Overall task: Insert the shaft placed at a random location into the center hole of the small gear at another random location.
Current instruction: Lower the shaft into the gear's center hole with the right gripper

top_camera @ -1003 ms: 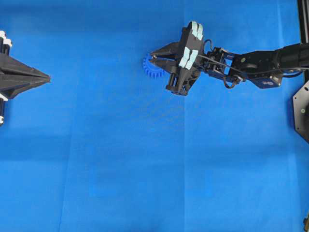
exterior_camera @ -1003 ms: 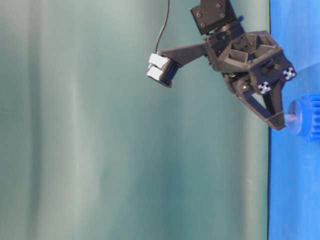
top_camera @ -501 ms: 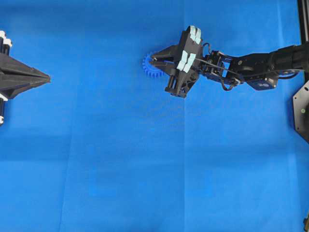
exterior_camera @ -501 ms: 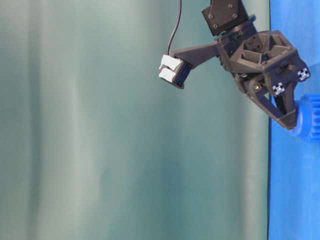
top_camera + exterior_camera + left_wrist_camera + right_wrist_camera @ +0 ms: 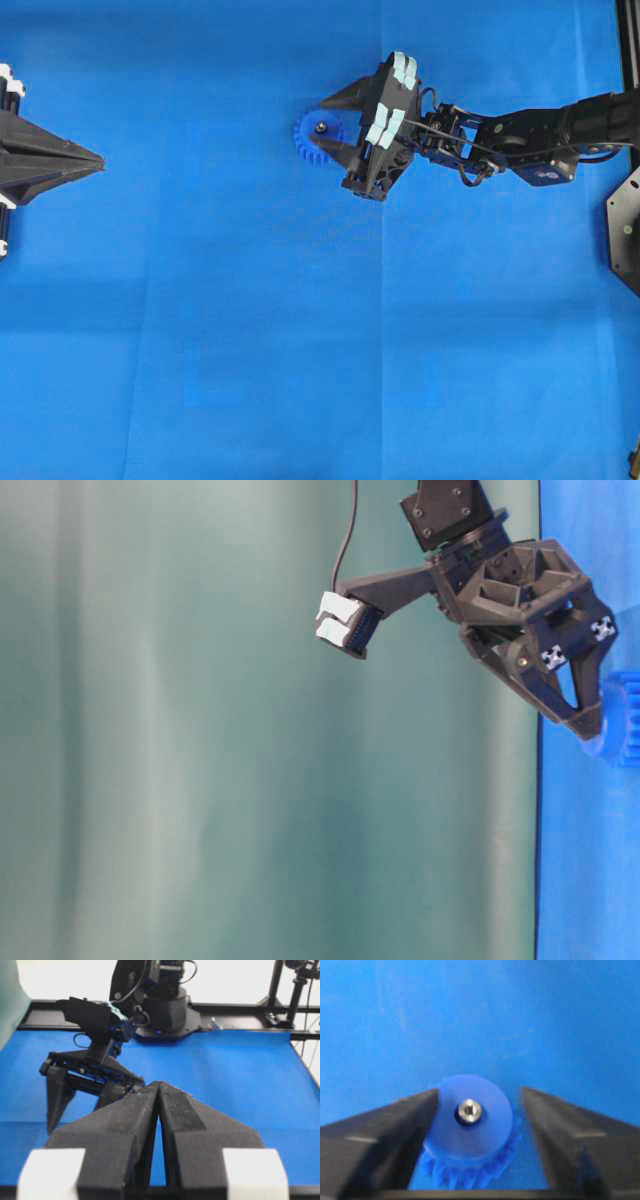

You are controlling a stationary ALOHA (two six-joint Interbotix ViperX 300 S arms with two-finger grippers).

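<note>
The small gear (image 5: pixel 312 139) lies flat on the blue cloth, bright blue with a raised hub (image 5: pixel 485 1125). The shaft (image 5: pixel 469 1111) stands in the center hole as a shiny silver end, also a small dot from overhead (image 5: pixel 320 127). My right gripper (image 5: pixel 318 122) is open, its two black fingers (image 5: pixel 375 1145) straddling the hub; the left one sits close against the hub's side, the right one stands apart. In the table-level view the right gripper (image 5: pixel 590 725) points at the gear (image 5: pixel 628 720). My left gripper (image 5: pixel 97 160) rests shut and empty at the far left (image 5: pixel 158 1085).
A black frame and mounting plate (image 5: pixel 625 230) line the right edge of the cloth. The right arm's base (image 5: pixel 160 1005) stands at the far end of the table. A green curtain (image 5: pixel 200 730) backs the scene.
The right gripper held the shaft above the hub, pushed it down into the hole, then opened its jaws. The shaft now stands alone in the gear. The left arm has not moved.
</note>
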